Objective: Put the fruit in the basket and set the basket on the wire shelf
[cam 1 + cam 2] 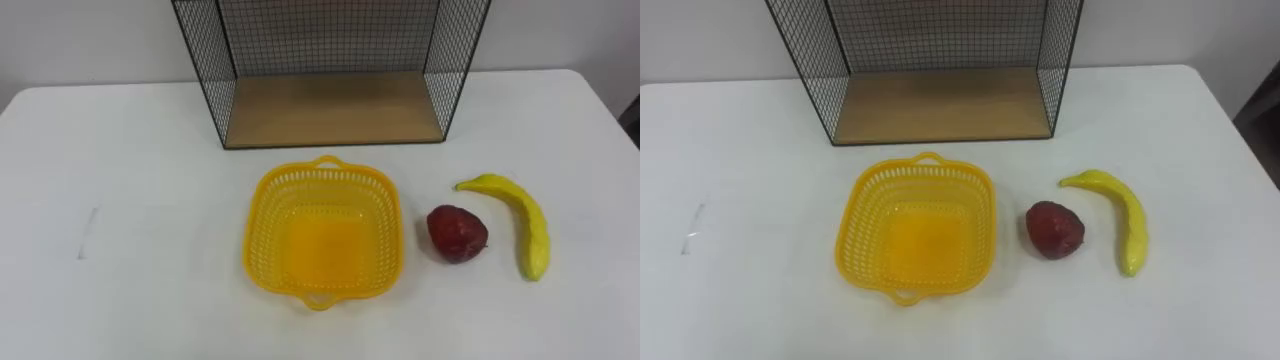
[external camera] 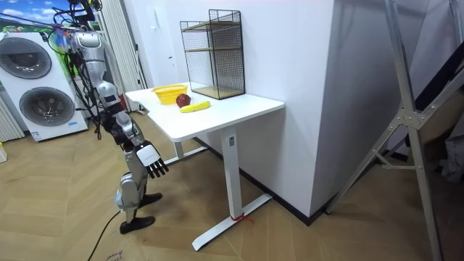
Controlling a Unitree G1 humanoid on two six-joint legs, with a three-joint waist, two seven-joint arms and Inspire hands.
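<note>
A household laundry corner (stacked washing machines [image 2: 45, 107], wooden floor [image 2: 290, 232]).

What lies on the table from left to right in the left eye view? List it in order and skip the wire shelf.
yellow basket → red fruit → banana

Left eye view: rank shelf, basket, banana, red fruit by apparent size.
1. shelf, even though cropped at the top
2. basket
3. banana and red fruit: too close to rank; the banana is longer, the red fruit rounder, and their areas look similar
</note>
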